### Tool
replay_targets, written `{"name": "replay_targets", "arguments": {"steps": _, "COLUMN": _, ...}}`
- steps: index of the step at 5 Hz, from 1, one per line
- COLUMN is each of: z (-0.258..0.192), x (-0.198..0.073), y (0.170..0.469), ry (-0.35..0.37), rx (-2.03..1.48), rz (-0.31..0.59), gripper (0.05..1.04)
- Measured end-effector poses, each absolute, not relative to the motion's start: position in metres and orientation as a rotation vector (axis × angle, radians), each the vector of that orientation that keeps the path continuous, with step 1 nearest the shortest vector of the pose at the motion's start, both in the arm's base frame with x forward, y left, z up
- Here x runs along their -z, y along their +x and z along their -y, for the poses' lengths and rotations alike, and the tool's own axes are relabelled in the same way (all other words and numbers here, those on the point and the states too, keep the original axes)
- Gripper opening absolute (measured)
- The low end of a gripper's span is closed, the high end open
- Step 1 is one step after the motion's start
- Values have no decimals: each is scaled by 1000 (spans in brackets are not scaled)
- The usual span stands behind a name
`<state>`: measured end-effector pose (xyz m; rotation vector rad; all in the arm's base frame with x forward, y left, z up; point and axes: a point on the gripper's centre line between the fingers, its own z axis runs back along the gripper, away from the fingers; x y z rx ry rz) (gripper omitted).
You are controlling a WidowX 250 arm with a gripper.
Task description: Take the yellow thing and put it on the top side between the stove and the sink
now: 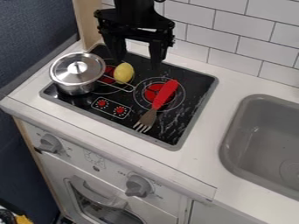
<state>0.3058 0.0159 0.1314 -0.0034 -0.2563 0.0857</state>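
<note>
My gripper (137,61) hangs over the back part of the stove (192,94), open, its two fingers spread apart. The yellow thing (123,72), rounded like a lemon, lies on the stove top below the gripper, nearer the finger on the pot's side and beside the pot's handle. Nothing is seen held between the fingers. To the right, white countertop (216,118) lies between the stove and the grey sink (234,131).
A lidded metal pot (76,72) stands at the stove's left, its wire handle pointing right. A fork with a red handle (165,94) lies across the right burner. White wall tiles (234,39) rise behind the counter.
</note>
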Motion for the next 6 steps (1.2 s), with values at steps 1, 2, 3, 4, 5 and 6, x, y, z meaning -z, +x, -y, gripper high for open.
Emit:
{"name": "replay_targets", "arguments": {"steps": 1, "z": -16, "x": -123, "y": 305, "ry": -5, "rx": -87, "rz": 227, "gripper": 1001}}
{"name": "replay_targets", "arguments": {"steps": 2, "z": -20, "x": -114, "y": 312, "ry": -17, "rx": -91, "rz": 199, "gripper": 1001}}
{"name": "replay_targets", "arguments": {"steps": 3, "z": -34, "x": -109, "y": 323, "ry": 29, "rx": -109, "rz": 188, "gripper": 1001}}
{"name": "replay_targets", "arguments": {"steps": 4, "z": -45, "x": -97, "y": 338, "ry": 43, "rx": -125, "rz": 173, "gripper": 1001}}
{"name": "replay_targets", "arguments": {"steps": 5, "z": -59, "x": -81, "y": 355, "ry": 75, "rx": -146, "rz": 146, "gripper": 1001}}
{"name": "replay_targets", "arguments": {"steps": 6, "z": -73, "x": -68, "y": 365, "ry": 101, "rx": -157, "rz": 127, "gripper": 1001}}
